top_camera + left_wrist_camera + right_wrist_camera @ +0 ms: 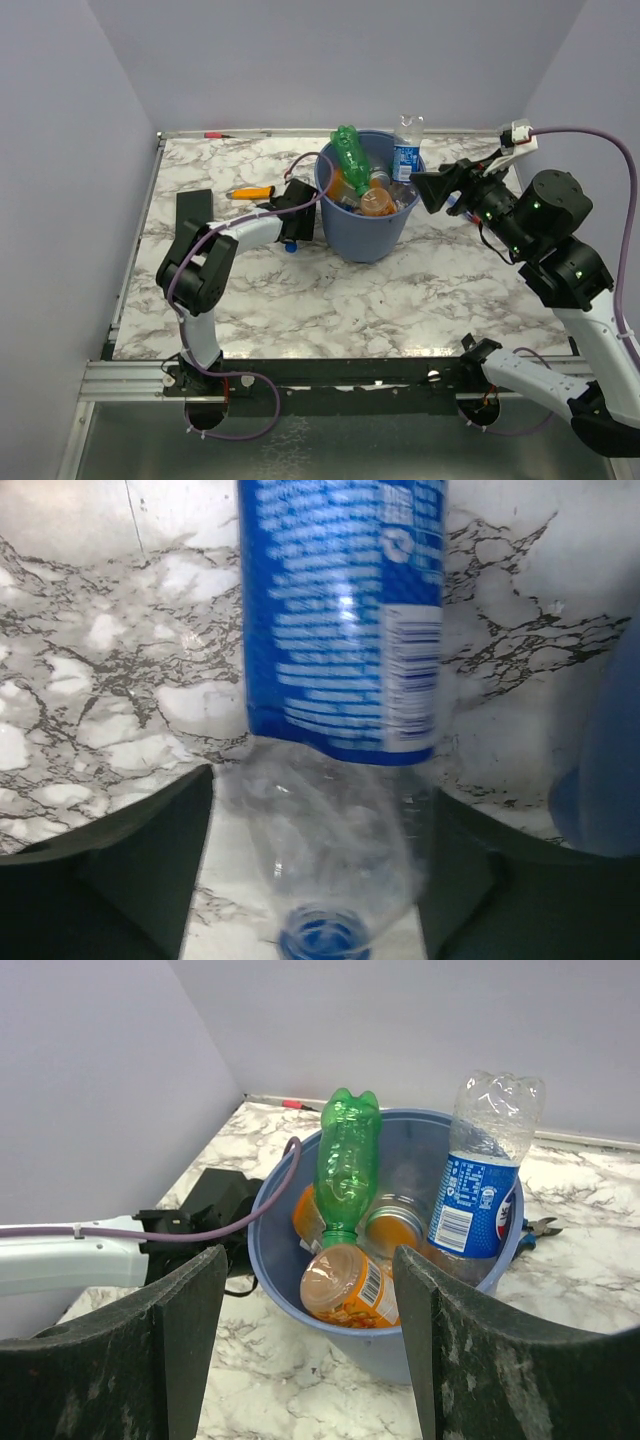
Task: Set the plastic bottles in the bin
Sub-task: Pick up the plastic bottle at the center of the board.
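My left end effector [322, 792] straddles a clear bottle [340, 630] lying on the worktop [90, 660] just beside the bin [365, 240]. Jaws are spread with a sliver of gap on one side, so no grip yet. It looks empty, thin-walled and slick. It'll likely dent or squirt out, so I'd pinch gently across the clear shoulder. Right end effector [308, 1255] hangs released and empty, facing the bin, where other bottles [347, 1160] sit.

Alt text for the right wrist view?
A blue bin on a table holds a green bottle and a clear blue-labelled bottle, both cap down, plus orange bottles. The right gripper hangs open before it; the left arm lies beside it.
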